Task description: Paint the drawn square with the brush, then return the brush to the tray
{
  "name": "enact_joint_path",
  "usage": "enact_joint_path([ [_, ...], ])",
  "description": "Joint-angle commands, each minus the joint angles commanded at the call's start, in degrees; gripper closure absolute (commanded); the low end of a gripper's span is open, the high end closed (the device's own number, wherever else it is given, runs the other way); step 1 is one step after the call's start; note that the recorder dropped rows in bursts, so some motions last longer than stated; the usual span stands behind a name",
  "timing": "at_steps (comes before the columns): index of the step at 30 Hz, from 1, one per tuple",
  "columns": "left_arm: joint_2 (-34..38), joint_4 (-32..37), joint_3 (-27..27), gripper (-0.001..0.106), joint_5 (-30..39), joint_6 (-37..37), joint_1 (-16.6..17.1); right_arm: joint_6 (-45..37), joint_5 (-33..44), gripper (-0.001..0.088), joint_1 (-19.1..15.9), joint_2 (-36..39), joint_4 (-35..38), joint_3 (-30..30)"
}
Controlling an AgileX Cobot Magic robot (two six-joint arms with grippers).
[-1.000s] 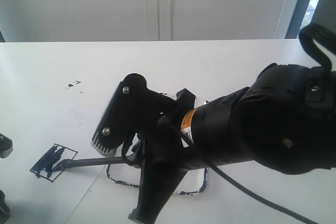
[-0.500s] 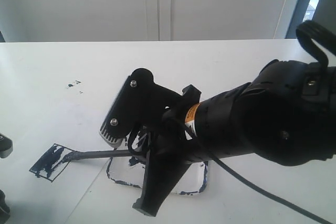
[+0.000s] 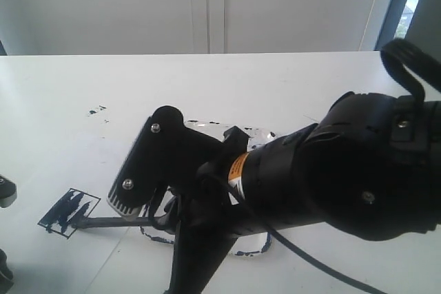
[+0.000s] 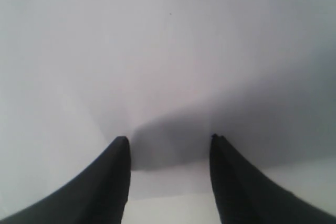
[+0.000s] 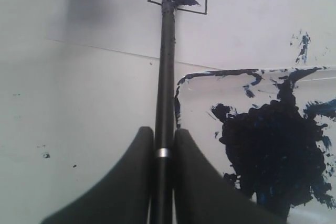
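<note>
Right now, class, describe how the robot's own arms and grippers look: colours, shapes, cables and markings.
The right arm is bulky matte black, with an orange label, silver screws and a black cable trailing off it. The right gripper and left gripper have smooth black fingers tapering to rounded tips.

Matt black shaft on the brush (image 5: 167, 77), a thin silvery metal band near the right hand (image 5: 164, 132), its fingers (image 5: 126, 182) smooth matt black plastic. Now the tray (image 5: 197, 129): clear, glossy plastic. Matt white paper (image 5: 121, 24); smooth white surface (image 3: 275, 80).
</note>
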Motion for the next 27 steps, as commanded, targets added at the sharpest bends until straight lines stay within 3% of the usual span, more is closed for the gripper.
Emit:
enact_joint_path([
  [12,0.0,0.0,0.0,0.053,0.0,0.0,0.0,-1.1,0.6,0.0868,0.1,0.0,0.0,0.0],
  [18,0.0,0.0,0.0,0.053,0.0,0.0,0.0,-1.3,-7.3,0.0868,0.0,-2.2,-2.3,0.0],
  [23,-0.1,0.0,-0.1,0.053,0.4,0.3,0.0,-1.3,-7.2,0.0868,0.0,-2.3,-4.0,0.0],
  [27,-4.9,-0.4,-0.3,0.053,0.5,-0.2,0.0,-1.3,-7.3,0.0868,0.0,-2.3,-4.7,0.0],
])
